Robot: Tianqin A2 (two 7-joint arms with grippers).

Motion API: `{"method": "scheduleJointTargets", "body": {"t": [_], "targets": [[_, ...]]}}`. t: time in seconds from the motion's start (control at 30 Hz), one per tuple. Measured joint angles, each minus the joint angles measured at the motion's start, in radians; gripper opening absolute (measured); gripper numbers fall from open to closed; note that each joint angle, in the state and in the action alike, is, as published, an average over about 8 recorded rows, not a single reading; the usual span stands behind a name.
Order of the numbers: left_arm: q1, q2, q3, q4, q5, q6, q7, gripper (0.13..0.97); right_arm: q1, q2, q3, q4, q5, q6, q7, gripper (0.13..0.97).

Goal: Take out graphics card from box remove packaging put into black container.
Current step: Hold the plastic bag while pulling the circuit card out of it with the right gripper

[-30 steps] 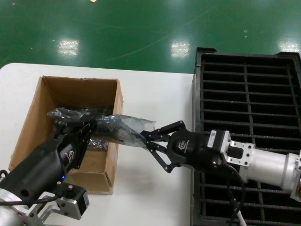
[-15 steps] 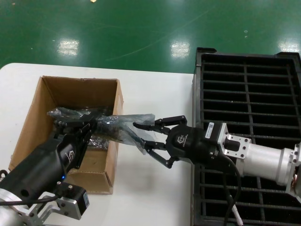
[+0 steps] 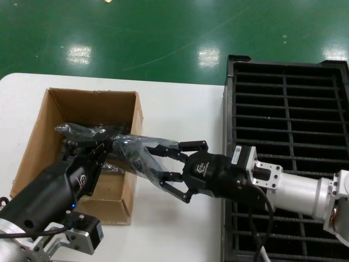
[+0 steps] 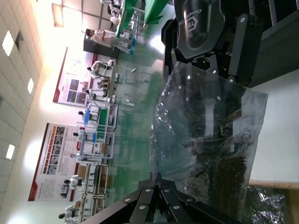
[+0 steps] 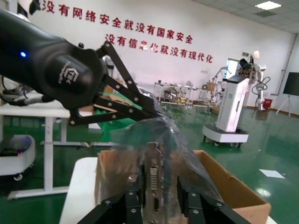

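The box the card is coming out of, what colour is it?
Plain brown cardboard. The box shows best in the head view, on the white table.

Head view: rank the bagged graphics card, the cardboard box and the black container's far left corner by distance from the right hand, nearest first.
1. Graphics card in its packaging: between the right hand's fingers, on its left.
2. Box: further left, under the card's other end.
3. Black container's far left corner: away to the right, at the table's far edge.
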Motion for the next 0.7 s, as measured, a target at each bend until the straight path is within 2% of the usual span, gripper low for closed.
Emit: {"method": "scheduleJointTargets", "body": {"t": [0.3,0.57,0.7], "targets": [[0.0,0.0,0.0,0.0,0.0,0.0,0.0,0.14,-0.04,0.004,-0.002,0.048,0.001,0.011,0.036,0.261],[0.0,0.0,0.0,0.0,0.0,0.0,0.0,0.14,-0.046,-0.01,-0.001,0.037,-0.011,0.058,0.068,0.17],[0.0,0.0,0.0,0.0,0.0,0.0,0.0,0.14,-0.046,-0.018,0.0,0.029,-0.02,0.086,0.088,0.17]]}}
